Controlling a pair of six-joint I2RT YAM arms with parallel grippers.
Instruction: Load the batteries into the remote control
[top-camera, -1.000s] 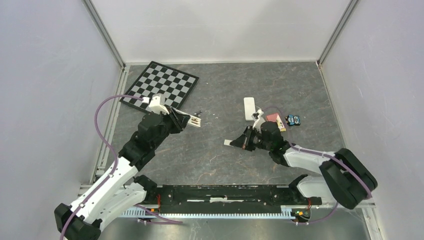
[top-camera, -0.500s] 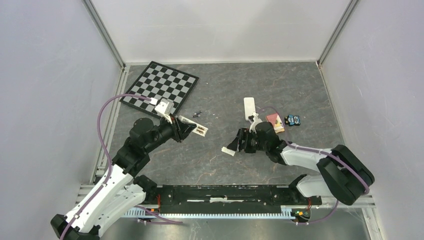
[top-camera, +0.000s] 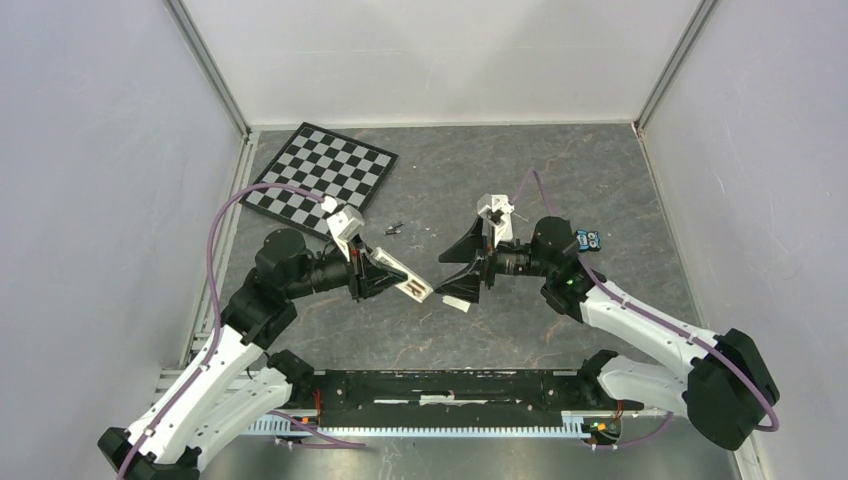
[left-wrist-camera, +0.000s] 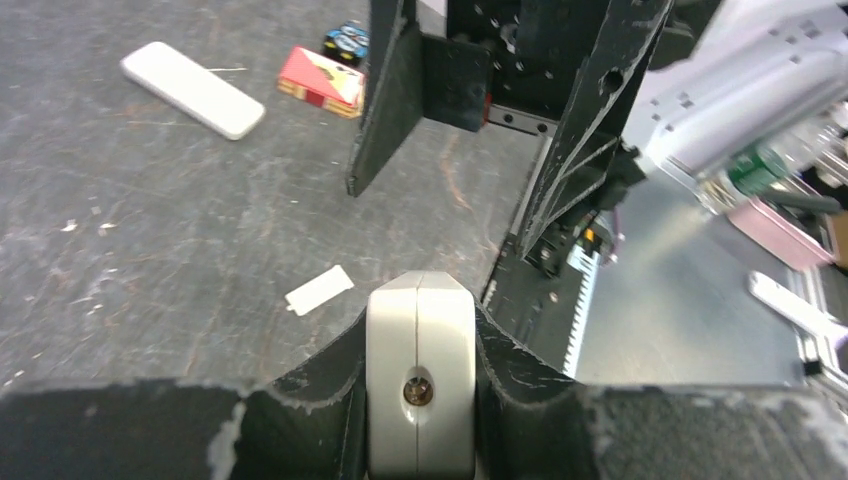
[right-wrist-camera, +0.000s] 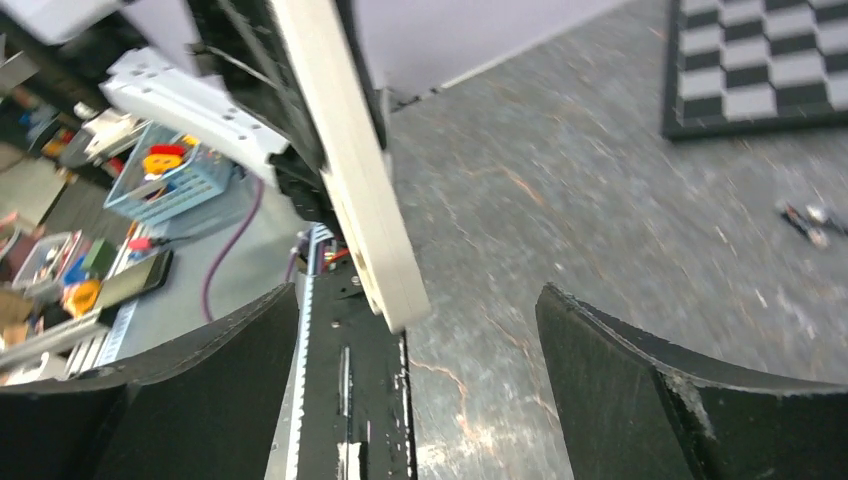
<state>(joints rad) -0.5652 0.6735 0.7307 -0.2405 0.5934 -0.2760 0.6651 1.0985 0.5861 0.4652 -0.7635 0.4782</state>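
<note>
The left claw (top-camera: 383, 277) is part-way closed on the remote (top-camera: 410, 285), pinching its near end from both sides. In the left wrist view the white body (left-wrist-camera: 420, 400) sits snug between the two fingers (left-wrist-camera: 320, 385), end-on to the camera, with a small screw in its end face. The remote is held off the table (top-camera: 600, 170), over the middle toward the near edge. It sticks out of the claw toward the right arm and tilts. It is a flat white slab, and the face turned up shows a small brownish recess near its free end.

The right claw (top-camera: 455, 272) stands spread wide and holds nothing. It faces the remote's free end from the right. In the right wrist view the remote's thin edge (right-wrist-camera: 350, 180) runs down between the two dark fingers (right-wrist-camera: 640, 390), touching neither. The left wrist view shows those fingers (left-wrist-camera: 385, 100) apart from it too.

A flat white piece (top-camera: 457, 302) lies on the table below the two claws, toward the near edge. The batteries (top-camera: 396, 228) lie on the table near its middle, toward the far edge. They are small and dark, just off the right corner of the chessboard (top-camera: 320, 170), which fills the far left corner. Nothing more can be told of them.

A white bar (left-wrist-camera: 192, 88), a red box (left-wrist-camera: 322, 80) and a toy car (top-camera: 588, 239) lie right of the middle, behind the right claw.
</note>
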